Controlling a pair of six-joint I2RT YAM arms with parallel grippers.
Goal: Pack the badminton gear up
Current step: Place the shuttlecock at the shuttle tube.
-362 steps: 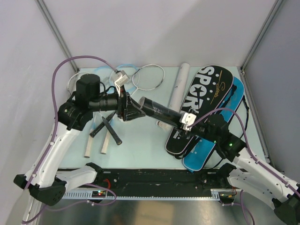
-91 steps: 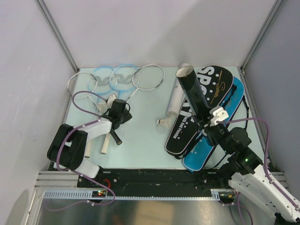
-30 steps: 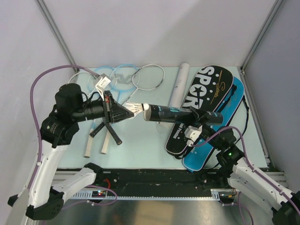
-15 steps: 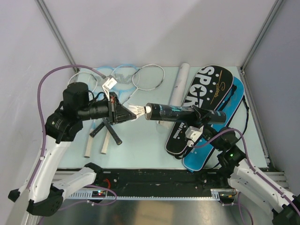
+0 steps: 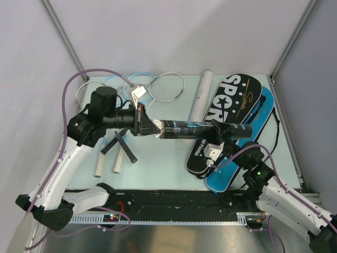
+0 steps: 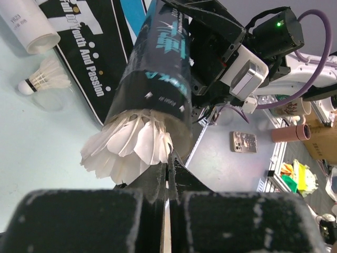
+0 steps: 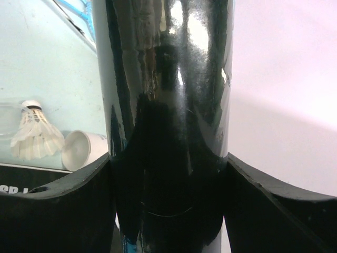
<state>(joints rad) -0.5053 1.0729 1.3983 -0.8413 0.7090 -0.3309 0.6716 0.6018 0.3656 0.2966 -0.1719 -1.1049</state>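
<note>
My right gripper (image 5: pixel 221 133) is shut round a long black tube (image 5: pixel 202 129) and holds it level above the table, open mouth to the left. My left gripper (image 5: pixel 149 127) is shut on the feather edge of a white shuttlecock (image 6: pixel 129 145). Its skirt sticks out of the black tube's (image 6: pixel 158 68) mouth. In the right wrist view the black tube (image 7: pixel 168 105) fills the jaws of my right gripper (image 7: pixel 168 179). A second shuttlecock (image 6: pixel 45 78) lies on the table by the white tube (image 5: pixel 201 95). The black bag (image 5: pixel 234 97) lies on the blue bag (image 5: pixel 265 113).
The rackets lie at the back left: a silver-white head (image 5: pixel 167 87), light-blue ones (image 5: pixel 138 78) partly hidden by my left arm, their handles (image 5: pixel 118 158) pointing to the near edge. Grey walls close the table on three sides.
My left gripper has moved right with the shuttlecock. The gap to the black tube has closed, and the shuttlecock now sits in its mouth. The right arm has barely moved.
</note>
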